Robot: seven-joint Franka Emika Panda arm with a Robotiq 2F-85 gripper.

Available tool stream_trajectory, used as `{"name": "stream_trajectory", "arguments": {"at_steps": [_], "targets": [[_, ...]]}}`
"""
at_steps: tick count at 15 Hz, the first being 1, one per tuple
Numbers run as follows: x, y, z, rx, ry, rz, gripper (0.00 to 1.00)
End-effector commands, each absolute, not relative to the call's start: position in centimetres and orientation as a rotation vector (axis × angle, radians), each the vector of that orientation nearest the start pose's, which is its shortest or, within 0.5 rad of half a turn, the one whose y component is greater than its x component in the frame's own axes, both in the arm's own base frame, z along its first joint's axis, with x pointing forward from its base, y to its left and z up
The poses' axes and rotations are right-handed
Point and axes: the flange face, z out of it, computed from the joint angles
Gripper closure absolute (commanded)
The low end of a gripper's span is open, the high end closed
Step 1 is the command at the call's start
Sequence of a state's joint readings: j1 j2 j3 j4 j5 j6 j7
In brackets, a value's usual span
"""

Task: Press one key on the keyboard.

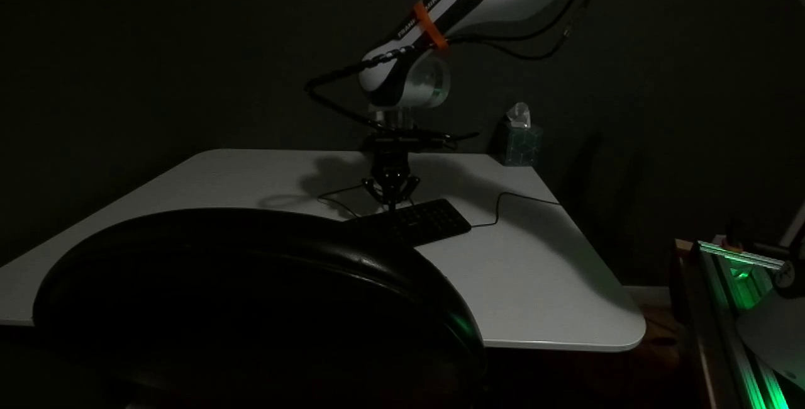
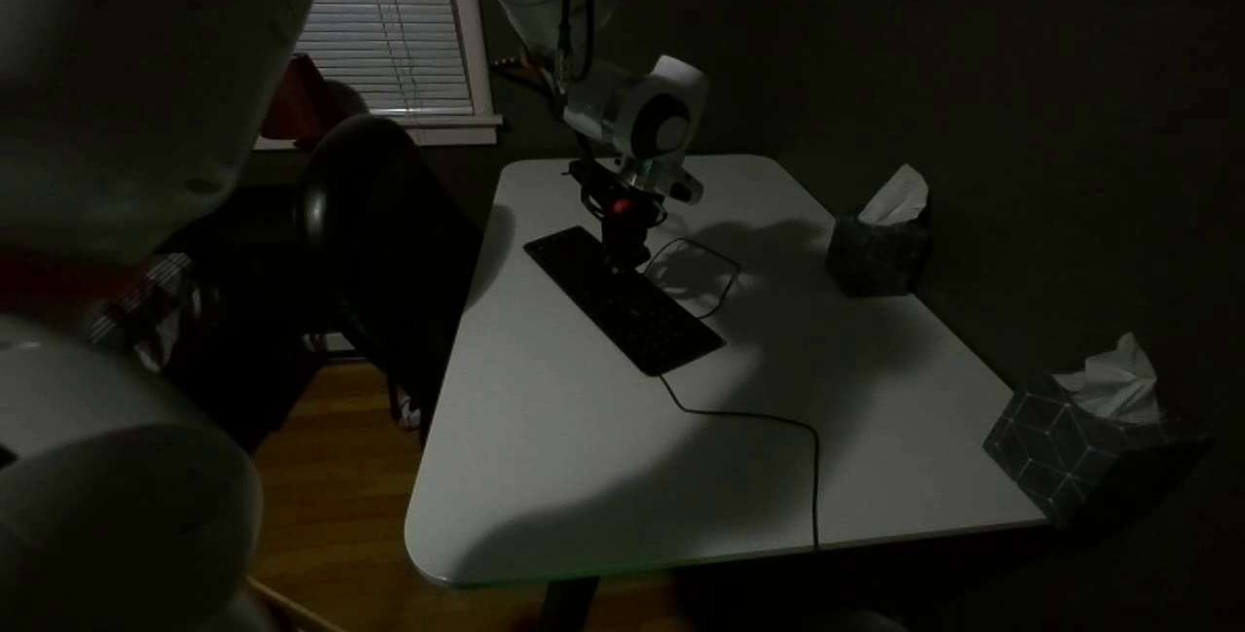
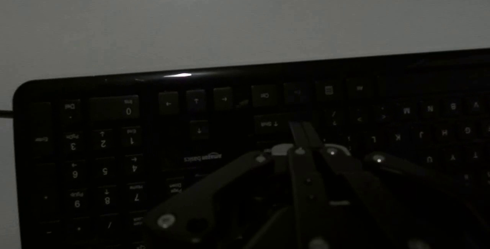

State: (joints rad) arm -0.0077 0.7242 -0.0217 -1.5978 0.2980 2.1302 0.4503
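The black keyboard [image 1: 437, 220] lies flat on the white tabletop, its near left part hidden behind the chair in this exterior view. It shows whole but for the part under the gripper in an exterior view [image 2: 647, 321]. In the wrist view the keyboard [image 3: 103, 157] appears upside down, with its number pad at the left. My gripper [image 3: 305, 124] points down with its two fingertips together and nothing between them. The tips appear over the end of the right Shift key [image 3: 270, 123]. I cannot tell whether they touch it. The gripper also shows in both exterior views [image 1: 392, 204] [image 2: 622, 264].
A black chair back [image 1: 251, 296] stands at the table's [image 1: 553, 308] edge. It also shows in an exterior view [image 2: 374, 214]. Two tissue boxes [image 2: 875, 258] [image 2: 1060, 447] stand along the opposite edge. A cable [image 2: 749, 414] runs across the tabletop. The room is dark.
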Motion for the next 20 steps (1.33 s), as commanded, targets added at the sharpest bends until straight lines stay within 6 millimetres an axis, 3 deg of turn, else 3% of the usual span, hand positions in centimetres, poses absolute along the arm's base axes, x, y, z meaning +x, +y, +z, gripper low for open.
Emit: {"name": "stream_trajectory", "arguments": {"at_steps": [1,10,20], "targets": [[67.9,-0.8,17.9,-2.748,1.045,0.411,1.0],[67.8,-0.5,16.2,-2.713,1.113,0.515,1.0],[68.4,-0.9,14.8,-2.698,1.123,0.513,1.0]]}}
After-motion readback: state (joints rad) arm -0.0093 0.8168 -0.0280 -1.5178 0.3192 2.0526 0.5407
